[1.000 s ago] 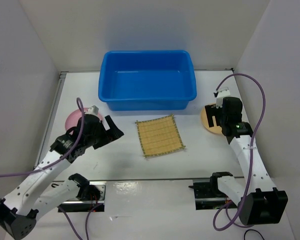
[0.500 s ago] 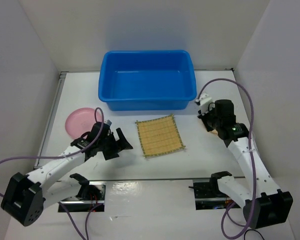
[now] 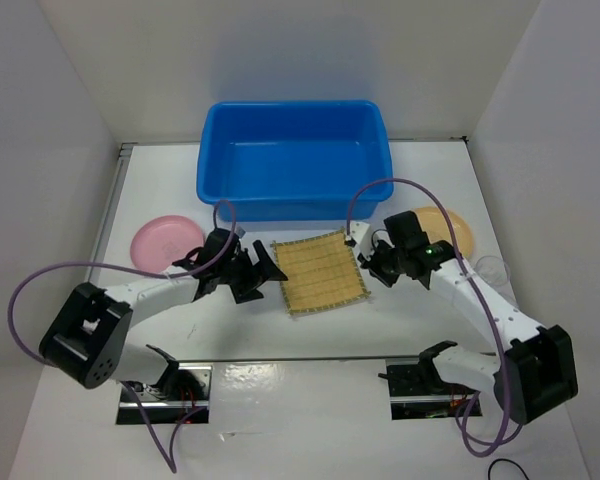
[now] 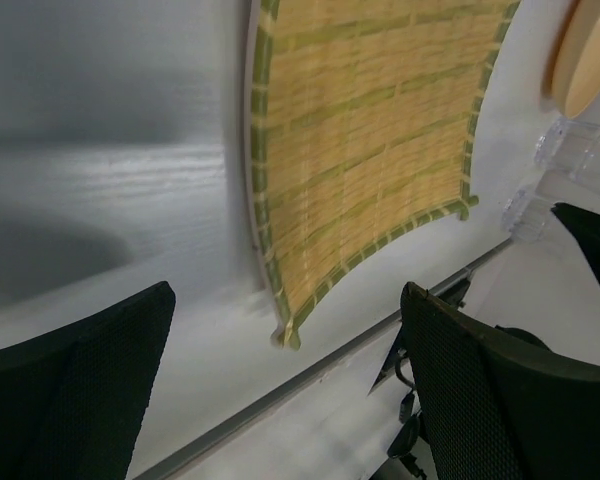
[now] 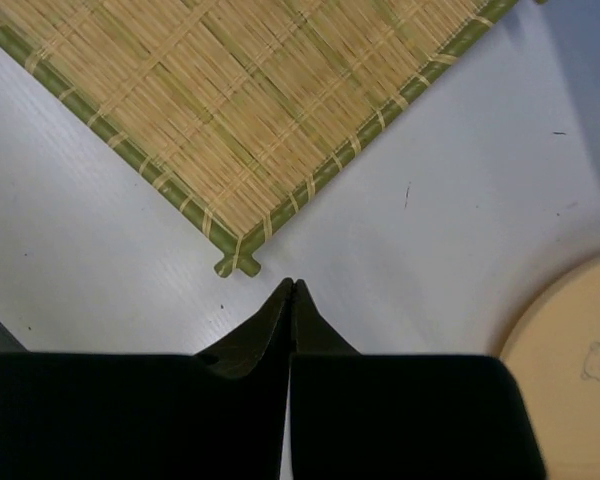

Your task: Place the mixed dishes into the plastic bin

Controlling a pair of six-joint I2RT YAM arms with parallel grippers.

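Flat on the white worktop (image 3: 310, 335), the square yellow woven mat (image 3: 320, 272), just in front of the large bright blue rectangular plastic bin (image 3: 293, 205) and outside it, with the small pink round plate (image 3: 165, 240) off to its left and the tan-orange round plate (image 3: 450, 226) and two small clear plastic cups (image 4: 563, 150) off to its right, all on the worktop too. Low beside the mat's left edge, the left pincer (image 3: 262, 272), spread wide and gripping nothing. Just off a corner on the mat's right side, the right pincer (image 5: 292, 287), pressed fully together on nothing, apart from the tan-orange plate
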